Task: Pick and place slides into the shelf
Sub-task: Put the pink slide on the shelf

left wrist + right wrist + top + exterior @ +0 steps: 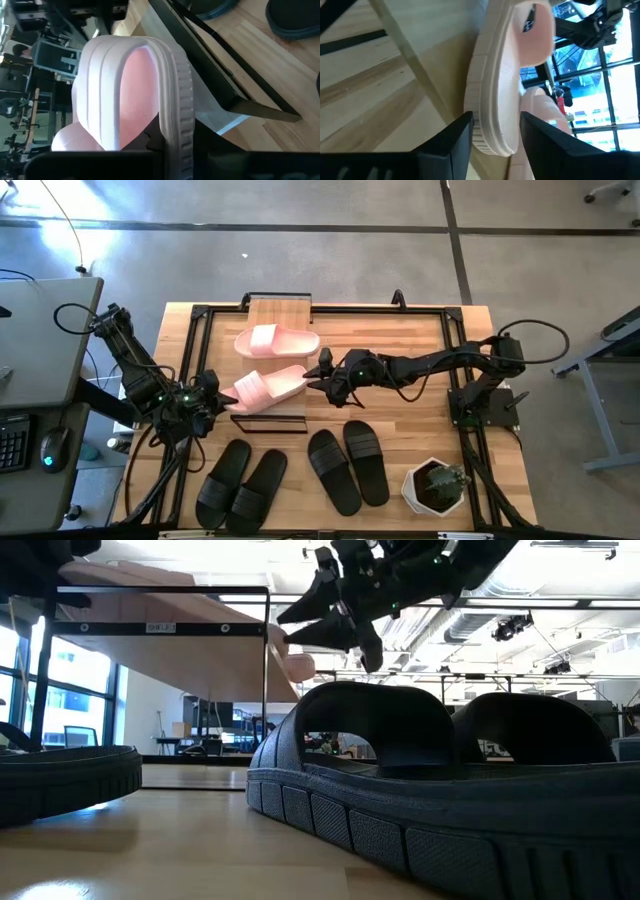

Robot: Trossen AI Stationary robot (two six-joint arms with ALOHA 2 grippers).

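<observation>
Slide handover onto shelf. Near pink slide lies tilted on the plank, long axis roughly left to right, slightly diagonal. Left hand is at one end; whether its fingers pinch the rim I cannot tell. Right hand straddles the other end, fingers spread either side of the sole edge, apparently steadying it for seating. Second pink slide lies flat behind, near parallel. Four black slides wait on the surface.
</observation>
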